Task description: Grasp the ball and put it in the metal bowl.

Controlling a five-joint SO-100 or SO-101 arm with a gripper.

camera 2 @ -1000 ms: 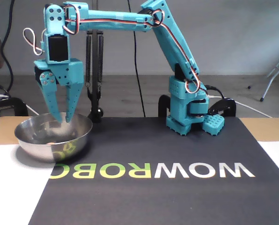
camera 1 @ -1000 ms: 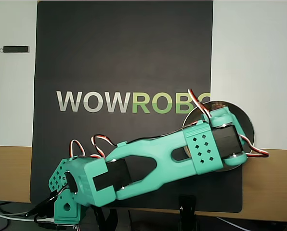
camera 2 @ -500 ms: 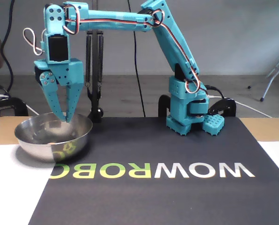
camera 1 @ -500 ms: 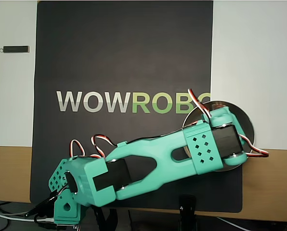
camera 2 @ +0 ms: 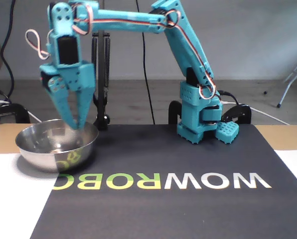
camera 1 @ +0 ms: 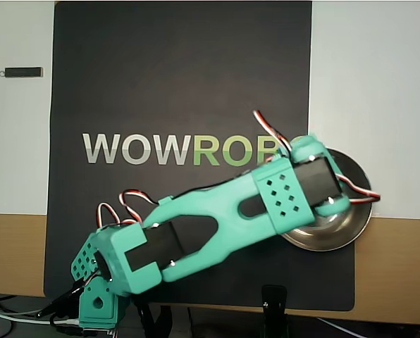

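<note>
While my gripper (camera 2: 78, 122) hangs point-down over the metal bowl (camera 2: 36, 149), fingers close together and seemingly empty, the ball (camera 2: 55, 150) appears to lie directly below, inside the bowl.

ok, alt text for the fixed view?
A teal robot arm reaches across a dark WOWROBO mat and points its gripper down into the metal bowl at left, fingers nearly together. No ball is clearly visible.
</note>
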